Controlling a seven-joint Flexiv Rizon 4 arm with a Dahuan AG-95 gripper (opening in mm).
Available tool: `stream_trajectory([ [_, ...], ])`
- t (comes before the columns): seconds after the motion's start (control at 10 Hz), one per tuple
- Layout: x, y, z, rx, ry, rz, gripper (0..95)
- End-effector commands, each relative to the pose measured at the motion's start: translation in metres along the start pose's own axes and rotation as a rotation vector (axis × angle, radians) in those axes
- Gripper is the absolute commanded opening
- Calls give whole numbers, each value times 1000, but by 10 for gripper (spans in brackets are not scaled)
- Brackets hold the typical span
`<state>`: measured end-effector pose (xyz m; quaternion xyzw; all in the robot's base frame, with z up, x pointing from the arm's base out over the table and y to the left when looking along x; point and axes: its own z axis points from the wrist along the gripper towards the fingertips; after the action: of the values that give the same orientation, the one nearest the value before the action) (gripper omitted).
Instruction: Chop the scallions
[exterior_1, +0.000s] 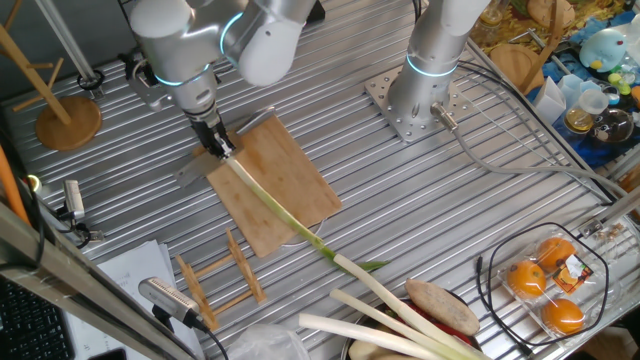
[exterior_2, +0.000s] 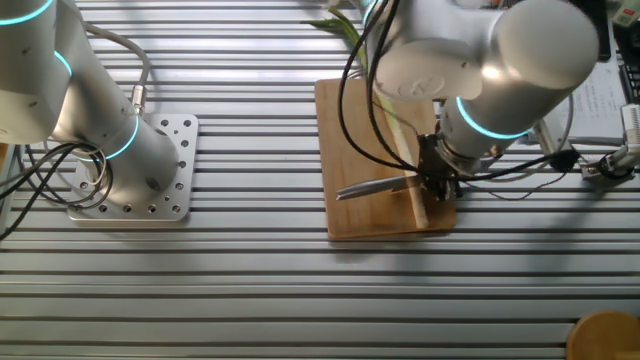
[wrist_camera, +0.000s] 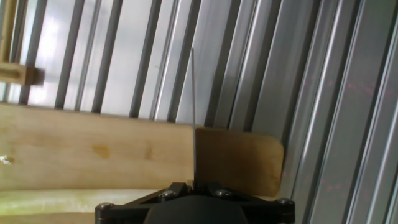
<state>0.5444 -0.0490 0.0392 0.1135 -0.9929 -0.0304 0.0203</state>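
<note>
Notice first how your gripper is set: the fingers are closed around the handle of a knife, blade edge down, and the hand view looks straight along the thin blade as it runs out over the end of the cutting board. That grip puts the cutting edge crosswise to the stalk, which is what a chop needs.

The scallion lies lengthwise down the board, its pale end at the far left corner right under the gripper, its green end running off the near right edge onto the slatted table. In the other fixed view the knife crosses the pale stalk close to its end, so I judge you are placed for a cut at the whitish tip, with the rest of the length left to work through. Whether the blade is already touching the stalk I cannot tell.

Keeping the stalk on the board gives the edge a wooden backing instead of the metal ribs. Nothing pins the scallion, so a sideways drag could roll or slide it; a straight downward press looks safer.

Right by the scallion's green end lie thicker pale stalks, and a tray of oranges sits farther right.
</note>
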Motion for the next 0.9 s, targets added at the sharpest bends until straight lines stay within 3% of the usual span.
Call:
stream_trajectory([
  [0.1,1,2,-5,-6,16,-3,0],
  [0.4,11,2,7,1,15,-8,0],
  [0.5,15,3,6,-13,26,-5,0],
  [0.7,18,5,-4,7,47,-13,0],
  [0.9,22,5,4,16,43,-13,0],
])
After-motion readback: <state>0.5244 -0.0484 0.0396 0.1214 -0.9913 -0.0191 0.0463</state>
